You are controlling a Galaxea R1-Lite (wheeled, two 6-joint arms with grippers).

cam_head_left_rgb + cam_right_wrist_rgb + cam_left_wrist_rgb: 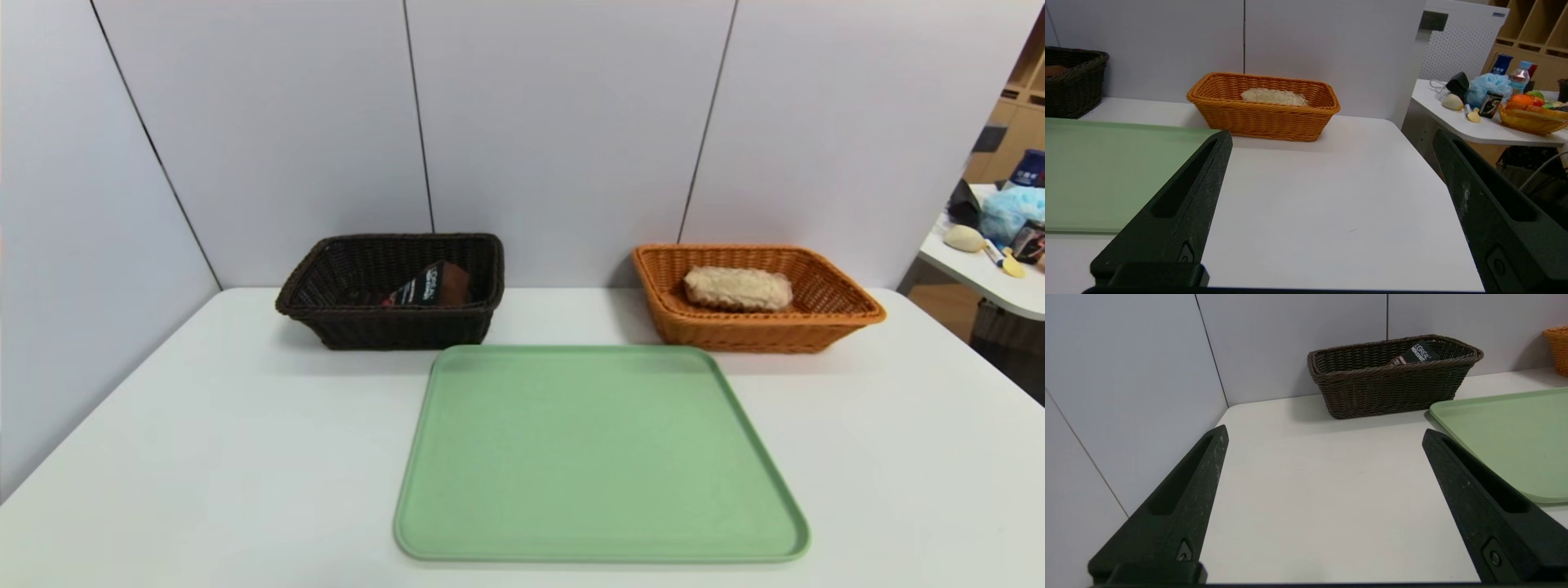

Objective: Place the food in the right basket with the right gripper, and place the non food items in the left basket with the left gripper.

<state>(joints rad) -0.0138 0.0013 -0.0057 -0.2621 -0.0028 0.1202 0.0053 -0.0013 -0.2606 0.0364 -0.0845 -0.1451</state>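
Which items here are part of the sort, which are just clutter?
Job: dark basket holding black packet; orange basket holding bread; green tray, bare; left gripper and right gripper, open.
Clutter: side table with its oddments.

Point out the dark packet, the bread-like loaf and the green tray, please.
dark packet (431, 286): head view, on its printed face, inside the brown basket.
bread-like loaf (737, 288): head view, its middle, in the orange basket.
green tray (596, 457): head view, its bare floor.

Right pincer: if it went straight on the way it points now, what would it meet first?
Probably bare table. The right pincer is open above it, aimed a little past the near end of the orange basket, which holds the bread. It might clip that end, but depth is unclear.
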